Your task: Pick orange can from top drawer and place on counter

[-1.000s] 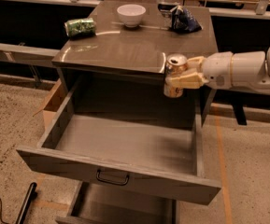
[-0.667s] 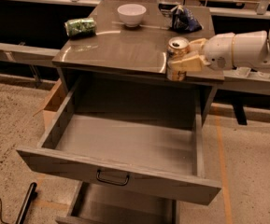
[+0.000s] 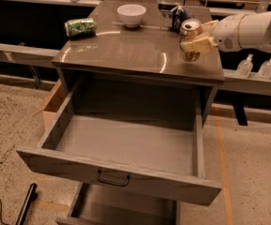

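Quick headcount: two cans are showing, one orange can (image 3: 191, 28) and one green can (image 3: 80, 27) that's lying on its side at the back left of the surface (image 3: 135, 46). There's also one white bowl (image 3: 131, 14) sitting at the back middle, and one dark crumpled bag (image 3: 177, 14) just to its right. Two drawers are hanging open: the top drawer (image 3: 121, 172) pulled way out with its black handle (image 3: 112, 179), and a lower drawer (image 3: 121, 210) peeking out beneath it. Two clear bottles (image 3: 244, 65) are standing on a ledge off to the right. The end effector (image 3: 193, 43) is reaching in from the right and is clamping the orange can upright around its middle, over the front right part of the surface. Can't tell whether the can's bottom is touching down.
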Action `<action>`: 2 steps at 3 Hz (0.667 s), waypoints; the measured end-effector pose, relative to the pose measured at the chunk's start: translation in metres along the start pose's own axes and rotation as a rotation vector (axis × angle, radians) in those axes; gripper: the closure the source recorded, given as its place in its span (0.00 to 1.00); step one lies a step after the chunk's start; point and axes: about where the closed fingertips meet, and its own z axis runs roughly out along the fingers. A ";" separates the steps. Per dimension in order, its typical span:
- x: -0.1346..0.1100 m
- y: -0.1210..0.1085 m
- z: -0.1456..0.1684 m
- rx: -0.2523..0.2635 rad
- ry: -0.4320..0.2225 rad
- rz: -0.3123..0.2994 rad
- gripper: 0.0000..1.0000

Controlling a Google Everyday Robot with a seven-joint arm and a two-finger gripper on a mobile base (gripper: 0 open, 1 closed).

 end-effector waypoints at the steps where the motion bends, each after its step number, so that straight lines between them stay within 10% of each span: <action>1: 0.018 -0.023 0.001 0.065 0.030 0.031 1.00; 2: 0.036 -0.038 0.003 0.117 0.029 0.102 0.82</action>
